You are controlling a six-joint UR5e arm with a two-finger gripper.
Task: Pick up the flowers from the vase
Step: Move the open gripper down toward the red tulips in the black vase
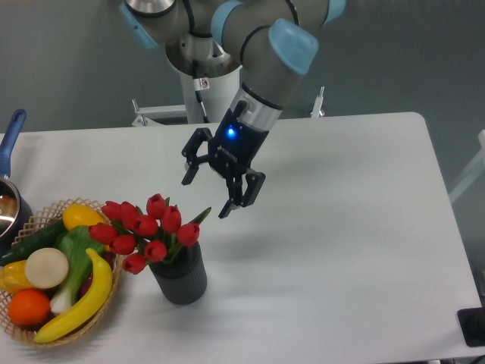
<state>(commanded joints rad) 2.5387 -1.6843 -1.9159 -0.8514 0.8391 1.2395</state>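
The end effector [205, 190] hangs above the counter [341, 227] with its two fingers spread apart and nothing between them. Taking the vase [180, 273] as the landmark: it stands on the counter, touching or just beside a basket [30, 327] of fruit on its left in the view. The flowers [148, 228] stand in the vase, their red heads fanning up and toward the basket, with one green leaf tip poking out on the far side.

The end effector sits up and to the right of the vase in the view, near the nearest heads but apart from them, and it is tilted so the fingers aim down toward the bunch. The stems run roughly upright out of the vase mouth, so the likely next move is a descent down-left until the fingers straddle the stems, then a lift along that axis.
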